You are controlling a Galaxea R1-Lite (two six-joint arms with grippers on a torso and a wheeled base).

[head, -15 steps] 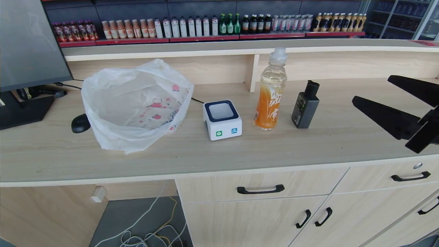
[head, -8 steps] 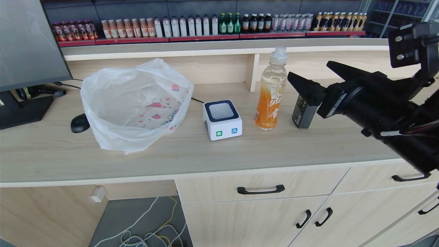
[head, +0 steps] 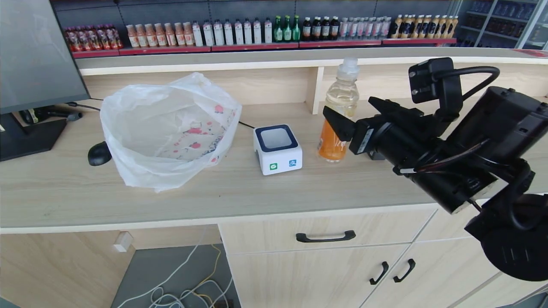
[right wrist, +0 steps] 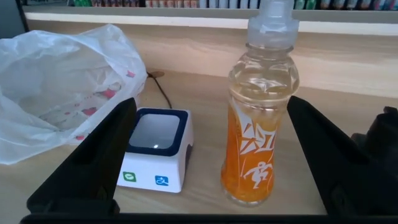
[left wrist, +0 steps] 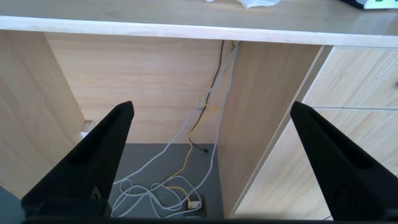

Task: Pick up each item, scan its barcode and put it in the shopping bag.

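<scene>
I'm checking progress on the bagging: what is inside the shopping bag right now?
The shopping bag stands open; only its own red-printed plastic shows inside, no item. Folds of the near wall cover part of the bottom. The orange bottle stands on the counter.

Surface (head: 257, 192) is showing matt, pale wood grain. Shopping bag (head: 167, 128) is showing thin, crinkled translucent plastic. Drink bottle (head: 342, 92) is gleaming as clear plastic. Scanner (head: 277, 149) is showing smooth white plastic.
</scene>
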